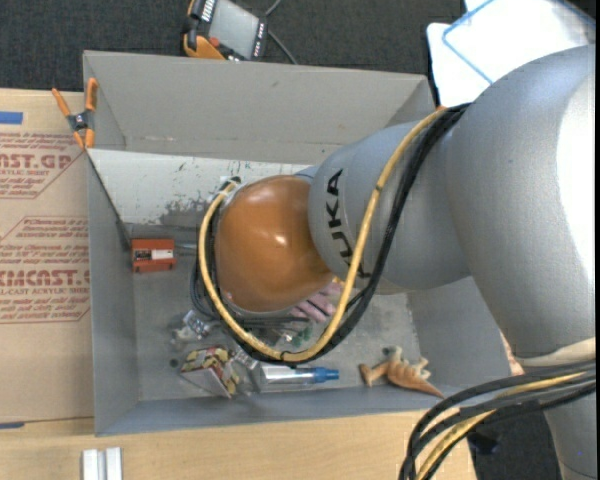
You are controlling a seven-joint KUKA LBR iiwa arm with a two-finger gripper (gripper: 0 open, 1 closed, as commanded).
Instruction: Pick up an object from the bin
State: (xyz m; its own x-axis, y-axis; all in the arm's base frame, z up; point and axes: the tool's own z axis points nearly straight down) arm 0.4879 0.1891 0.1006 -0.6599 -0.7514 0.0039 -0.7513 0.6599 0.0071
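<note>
Grey bin point(110, 268) surrounds the arm's orange cover point(265, 253), low over a heap point(215, 360) beside a pen point(298, 375); whether the pincer is clenched I cannot tell.

A small red box point(152, 256) lies flat at centre left; a blue-capped pen point(298, 374), an orange toy dinosaur point(400, 372) and a heap of bits point(210, 358) lie along the bottom.

Dark floor point(380, 18) is spreading from 10 to 1 o'clock, an orange-and-black corded handheld device point(225, 26) is lying on it at 12 o'clock, a white blue-edged sheet point(510, 28) is lying at 1 o'clock, and a pale wooden surface point(280, 448) is running along 6 o'clock.
</note>
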